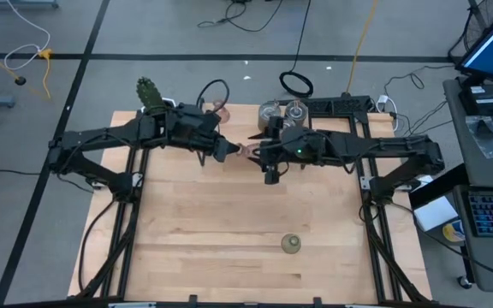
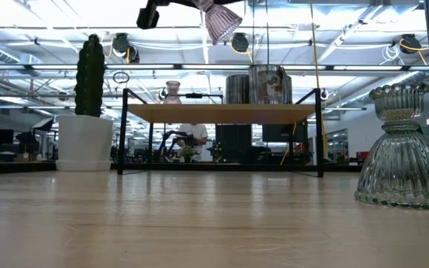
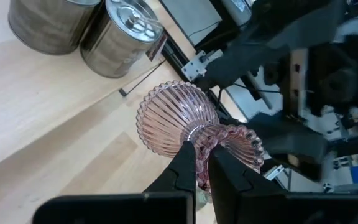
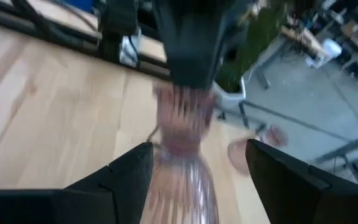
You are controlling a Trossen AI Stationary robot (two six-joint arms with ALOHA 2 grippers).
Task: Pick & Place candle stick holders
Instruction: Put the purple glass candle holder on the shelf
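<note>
My left gripper (image 1: 232, 151) is shut on a pink ribbed glass holder (image 3: 178, 118), high above the table's middle; the holder also shows in the low view (image 2: 222, 21). My right gripper (image 4: 197, 168) is open, with a finger on either side of this holder (image 4: 182, 127); I cannot tell whether they touch it. An olive-green glass holder (image 1: 291, 244) stands on its wide base near the front edge. Two silvery cylinders (image 1: 270, 109) and a second pink holder (image 2: 172, 91) stand on a raised shelf (image 2: 222, 113) at the back. My left gripper pinches the pink holder by the rim of its smaller cup end, beyond the narrow waist (image 3: 199, 133), with its two fingers (image 3: 185, 163). The fingers come about level from the table's left. The holder is lifted clear of the table and lies tilted.
A cactus in a white pot (image 2: 88, 112) stands at the back left of the table. Cables and dark frame rails (image 1: 362, 184) run along the table's sides. Bare wood (image 1: 212, 231) lies between the arms and the front edge.
</note>
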